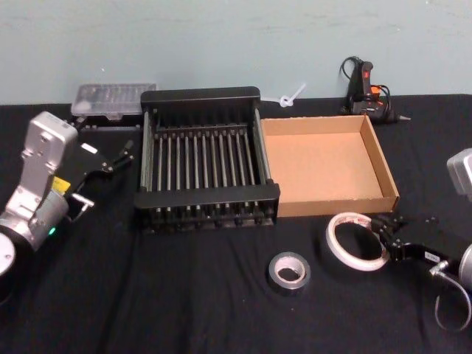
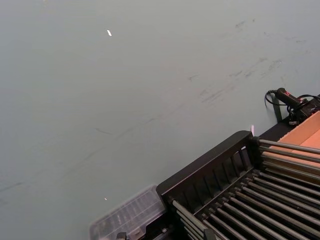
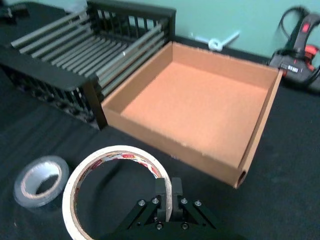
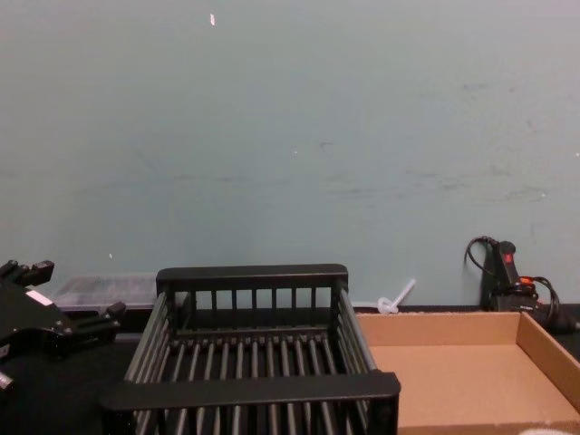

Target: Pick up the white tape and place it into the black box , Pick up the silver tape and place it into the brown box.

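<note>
1. Right gripper (image 1: 389, 234) is clamped on the near rim of the white tape (image 1: 355, 241), just in front of the brown box (image 1: 383, 166).
2. Black box (image 1: 206, 96) lies beyond, to its left.
3. Left gripper (image 1: 110, 158), fingers parted, idles beside that crate.

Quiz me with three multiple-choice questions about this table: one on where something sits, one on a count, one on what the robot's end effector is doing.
1. Where does the silver tape lie?
A. Inside the black box
B. On the black cloth in front of the boxes
C. Inside the brown box

2. How many tape rolls are on the table?
A. One
B. Two
C. Four

3. What is the right end effector doing?
A. Gripping the white tape's rim
B. Resting inside the brown box
C. Holding the silver tape

Answers:
1 B: it lies flat in front of the black box and brown box.
2 B: just silver tape and white tape.
3 A: its fingers pinch the ring's wall; the left end effector waits open beside the black box.
</note>
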Robot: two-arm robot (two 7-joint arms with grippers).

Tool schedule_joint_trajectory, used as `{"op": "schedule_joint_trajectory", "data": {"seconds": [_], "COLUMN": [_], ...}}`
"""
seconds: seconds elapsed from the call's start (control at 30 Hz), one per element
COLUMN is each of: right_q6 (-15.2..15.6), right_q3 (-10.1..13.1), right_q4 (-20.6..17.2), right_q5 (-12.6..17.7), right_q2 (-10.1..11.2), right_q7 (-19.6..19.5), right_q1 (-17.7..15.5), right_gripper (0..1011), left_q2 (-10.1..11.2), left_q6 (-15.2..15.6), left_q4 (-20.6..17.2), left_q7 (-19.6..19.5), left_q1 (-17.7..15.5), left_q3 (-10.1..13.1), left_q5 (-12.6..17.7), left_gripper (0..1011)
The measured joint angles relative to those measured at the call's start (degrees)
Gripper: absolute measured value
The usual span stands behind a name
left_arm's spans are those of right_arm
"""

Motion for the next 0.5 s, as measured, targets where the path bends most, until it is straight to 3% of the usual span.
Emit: {"op": "schedule_joint_trajectory", "data": {"seconds": [0.27,0.5], "right_q6": [-1.4,-2.7], "right_q3": [0.2,-1.4], "right_q4": [-0.7,0.6], "right_q5": [0.6,-0.6], "right_q2": [-0.9,-2.4], "right_q7": [-0.2,-0.4], "right_q1": [1.9,6.0], "right_gripper": [77,77], "left_q2": [0.0,0.0], "left_q6": [0.0,0.0], "left_q4": [0.0,0.0], "left_q7": [0.0,0.0], "left_q1": [0.0,0.0], "left_q3": [0.0,0.0], "left_q5": [0.0,0.0], "left_gripper": [1001,1001]}}
